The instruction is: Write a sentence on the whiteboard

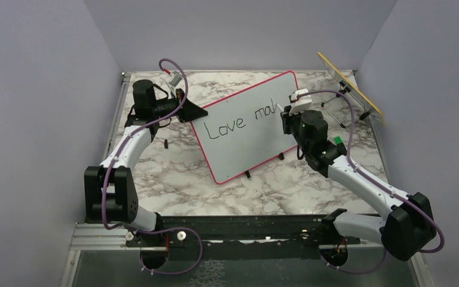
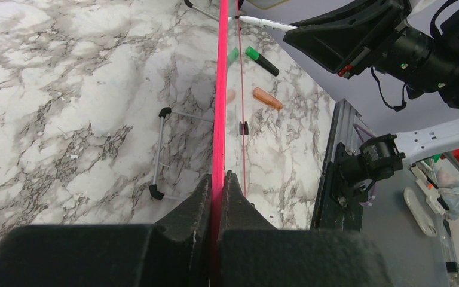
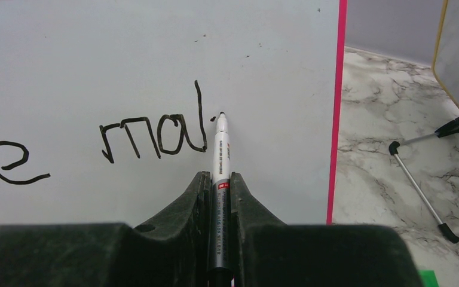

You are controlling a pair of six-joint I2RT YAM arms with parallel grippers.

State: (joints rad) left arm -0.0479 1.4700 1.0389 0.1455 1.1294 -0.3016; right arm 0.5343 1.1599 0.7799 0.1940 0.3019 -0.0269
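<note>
The whiteboard (image 1: 248, 137), white with a pink-red frame, stands tilted on the marble table. Black writing on it reads "Love mal" (image 1: 239, 122); the right wrist view shows "e" and "mal" (image 3: 155, 134). My left gripper (image 1: 196, 111) is shut on the board's left edge; in the left wrist view the jaws clamp the pink frame (image 2: 218, 119). My right gripper (image 1: 288, 110) is shut on a white and grey marker (image 3: 220, 161). Its black tip touches the board just right of the upright stroke.
A yellow-edged panel (image 1: 349, 84) on a metal wire stand (image 1: 334, 113) stands at the back right. A green marker (image 2: 262, 60) and an orange cap (image 2: 267, 98) lie on the table in front of the board. Another wire stand (image 2: 158, 149) lies behind the board.
</note>
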